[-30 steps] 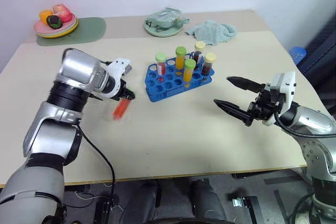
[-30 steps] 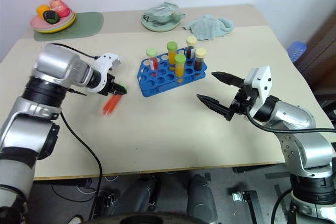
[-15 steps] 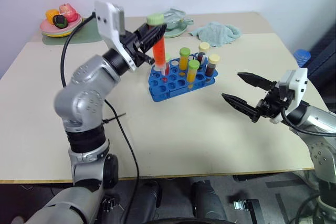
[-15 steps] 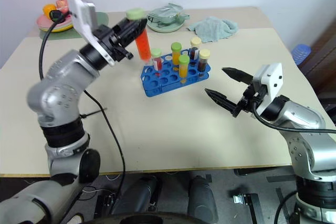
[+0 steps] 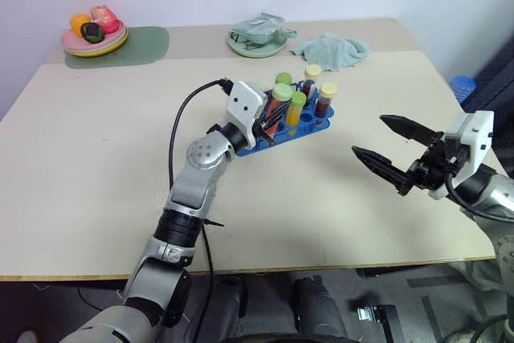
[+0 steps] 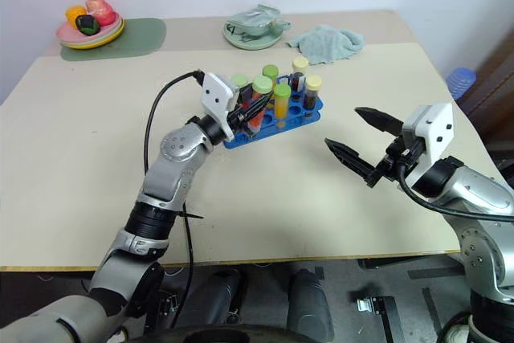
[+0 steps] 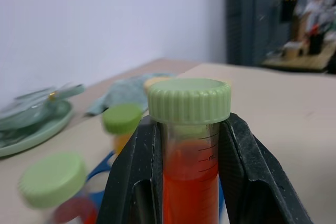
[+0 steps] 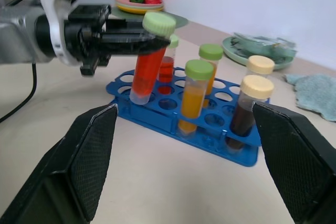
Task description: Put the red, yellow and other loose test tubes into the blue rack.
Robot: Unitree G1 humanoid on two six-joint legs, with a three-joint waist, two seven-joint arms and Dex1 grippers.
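— Left arm? 
— Stretched forward toward the middle, its left hand (image 6: 250, 108) clamped tight, fingers (image 7: 247, 166) pressed on both sides of what it holds.
— And the right? 
— Right hand (image 6: 359, 138) raised at the side, pointing inward, fingers spread wide, holding nothing.

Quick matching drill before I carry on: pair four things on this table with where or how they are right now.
Things:
1. red-filled test tube with green cap
2. right claw
3. crumpled teal cloth
4. plate of colourful toy food

States:
A. open, holding nothing
B. far left corner of the table
C. clamped in the left claw, tilted over the blue plastic rack
D. beyond the rack, beside the pale green dish

Pairs: 1-C, 2-A, 3-D, 4-B
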